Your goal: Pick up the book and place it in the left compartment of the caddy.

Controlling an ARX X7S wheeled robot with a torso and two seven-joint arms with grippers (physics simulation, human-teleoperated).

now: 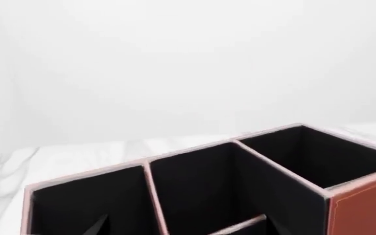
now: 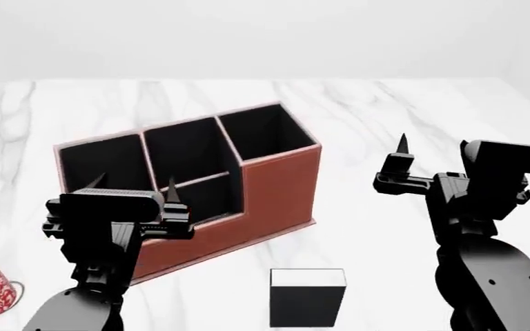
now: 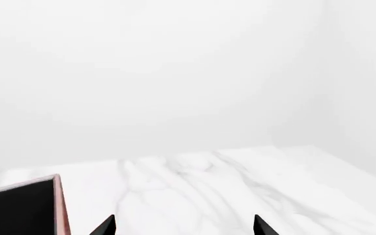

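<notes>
My right end effector (image 2: 401, 165) hangs open, upper right of the book (image 2: 308, 297), nearer than my open left end effector (image 2: 134, 187).

Both arms matte black, blocky housings; rounded forearm shells (small round screws on right); thin pointed gripper fingers (image 2: 401, 143).

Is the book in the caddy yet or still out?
Out: the book lies on the table in front of the caddy.
</notes>
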